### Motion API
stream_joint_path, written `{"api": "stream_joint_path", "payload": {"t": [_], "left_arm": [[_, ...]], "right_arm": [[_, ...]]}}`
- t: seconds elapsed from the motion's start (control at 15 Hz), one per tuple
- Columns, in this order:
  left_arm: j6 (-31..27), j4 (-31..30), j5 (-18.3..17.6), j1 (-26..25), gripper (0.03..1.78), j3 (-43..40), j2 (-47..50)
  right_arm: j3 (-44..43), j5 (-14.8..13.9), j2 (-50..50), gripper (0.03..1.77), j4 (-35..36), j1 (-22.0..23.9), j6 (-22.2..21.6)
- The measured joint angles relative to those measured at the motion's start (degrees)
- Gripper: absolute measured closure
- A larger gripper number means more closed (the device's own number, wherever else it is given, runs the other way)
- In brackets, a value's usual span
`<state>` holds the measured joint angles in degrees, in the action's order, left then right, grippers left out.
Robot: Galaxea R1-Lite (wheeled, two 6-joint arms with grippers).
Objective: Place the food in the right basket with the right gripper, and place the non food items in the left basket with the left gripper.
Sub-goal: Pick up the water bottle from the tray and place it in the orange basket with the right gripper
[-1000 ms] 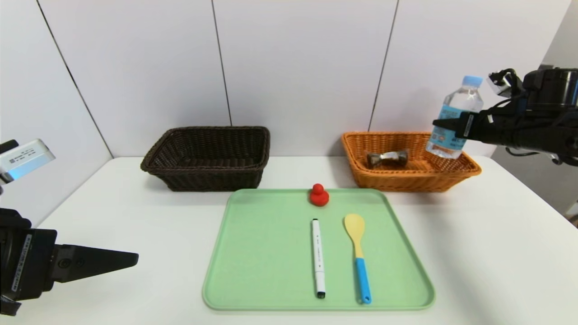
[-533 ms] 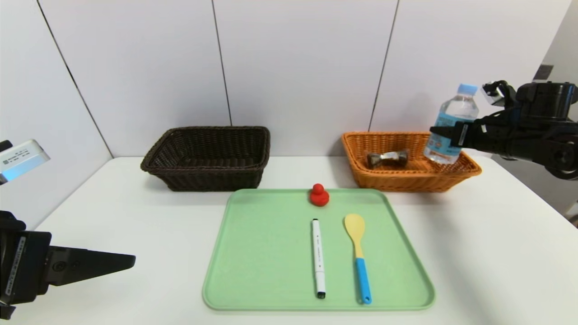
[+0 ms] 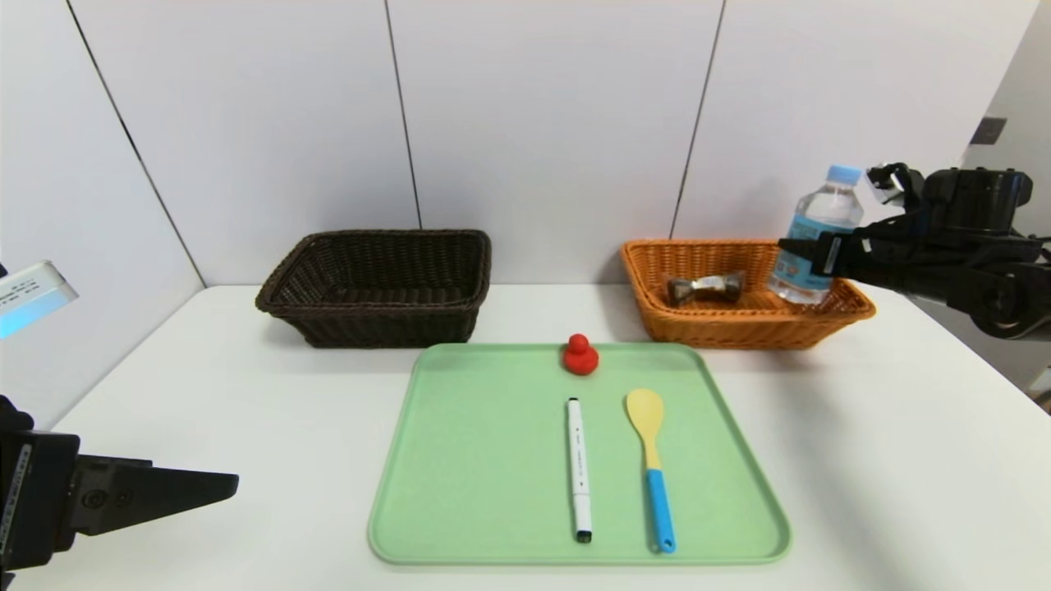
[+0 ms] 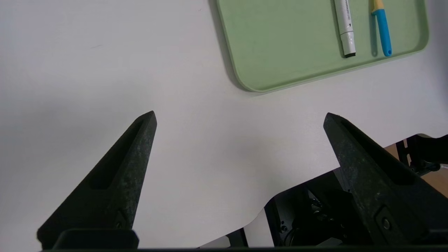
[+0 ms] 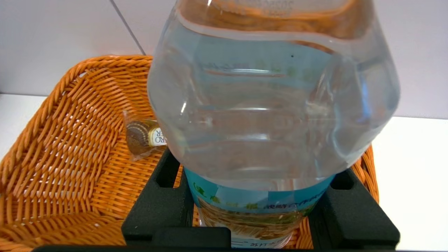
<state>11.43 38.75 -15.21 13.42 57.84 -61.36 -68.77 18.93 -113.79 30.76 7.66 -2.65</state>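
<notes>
My right gripper (image 3: pixel 809 256) is shut on a clear water bottle (image 3: pixel 816 238) with a blue cap and blue label, holding it upright over the right end of the orange basket (image 3: pixel 743 324). In the right wrist view the bottle (image 5: pixel 273 105) fills the space between the black fingers (image 5: pixel 157 203). A wrapped chocolate (image 3: pixel 704 286) lies inside that basket. A red toy duck (image 3: pixel 580 355), a white marker (image 3: pixel 578 468) and a yellow spatula with a blue handle (image 3: pixel 651 464) lie on the green tray (image 3: pixel 460 460). My left gripper (image 3: pixel 226 486) hangs open low at the left, empty.
The dark brown basket (image 3: pixel 378 287) stands at the back left, with nothing visible inside it. The white table's front edge (image 4: pixel 224 238) shows under the left gripper. White wall panels close off the back.
The right gripper has lowered the bottle toward the orange basket and shifted slightly left. The left gripper has sunk a little lower at the left edge.
</notes>
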Motion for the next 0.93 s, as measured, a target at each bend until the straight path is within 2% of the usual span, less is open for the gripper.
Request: {"api": "stream_joint_path", "payload": {"t": [0.73, 0.93], "left_arm": [[-0.1, -0.4, -0.1, 0.3, 0.12, -0.1, -0.2], [-0.1, -0.4, -0.2, 0.3, 0.12, -0.3, -0.4]], "right_arm": [[-0.9, -3.3, -6.0, 0.96, 2.4, -2.0, 0.1], [-1.1, -3.6, -6.6, 0.68, 5.0, -2.4, 0.6]]}}
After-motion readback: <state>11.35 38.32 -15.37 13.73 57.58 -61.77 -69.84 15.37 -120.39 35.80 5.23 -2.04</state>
